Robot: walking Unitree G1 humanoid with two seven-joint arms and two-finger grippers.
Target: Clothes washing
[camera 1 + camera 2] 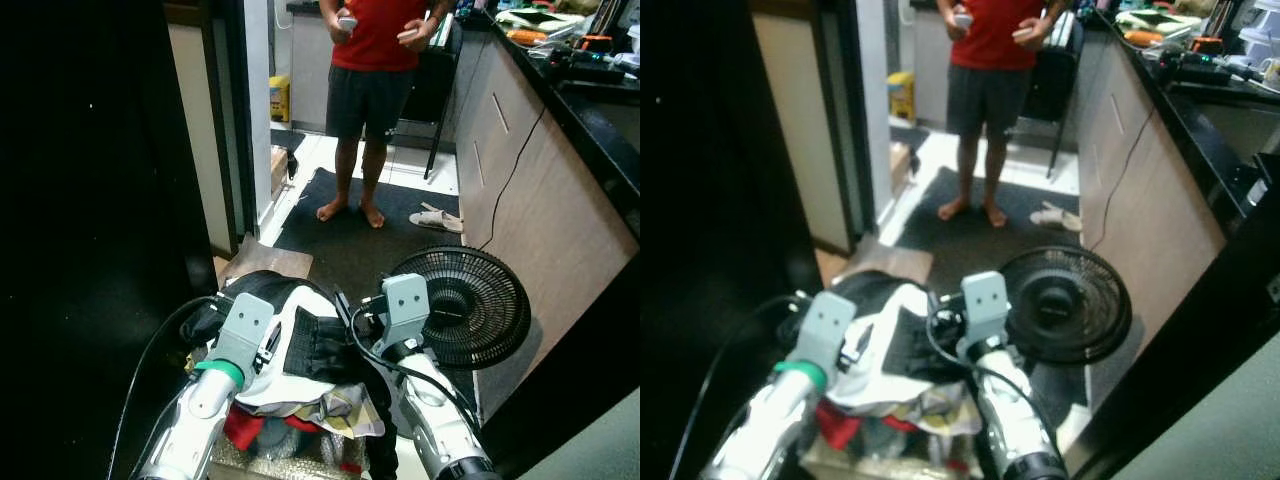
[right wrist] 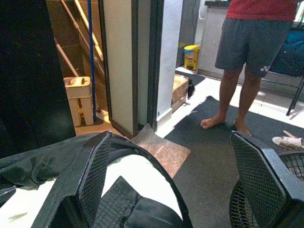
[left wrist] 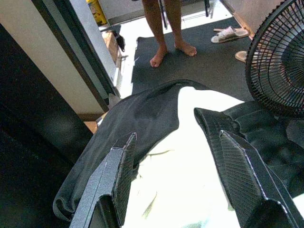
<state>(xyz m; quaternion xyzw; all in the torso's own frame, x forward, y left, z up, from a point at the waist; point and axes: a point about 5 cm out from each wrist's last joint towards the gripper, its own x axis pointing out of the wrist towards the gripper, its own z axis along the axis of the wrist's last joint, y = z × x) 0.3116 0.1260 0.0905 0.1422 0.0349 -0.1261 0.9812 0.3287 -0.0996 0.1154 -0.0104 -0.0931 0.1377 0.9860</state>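
Head stereo pair: looking forward and down, sharing the heaped white and dark clothes pile (image 1: 300, 350).
Wrist cameras: looking close along black fingers (image 3: 118, 175).

Clothes pile (image 1: 290, 370) sits at 6 o'clock, directly below the head camera, on a container (image 1: 270, 455) whose type I can't tell. Left gripper (image 3: 175, 175) and right gripper (image 2: 166, 180) both hover over the pile, left one at 7, right one at 5. Fan (image 1: 462, 305) stands on the floor at 4 o'clock, just beside the pile. Mat (image 1: 370, 225) lies ahead at 12; person (image 1: 375, 90) stands on it. Sandals (image 1: 437, 218) at 1, on the mat's edge. Counter (image 1: 590, 100) runs along 2–3 o'clock. Doorframe (image 1: 255, 110) at 11.
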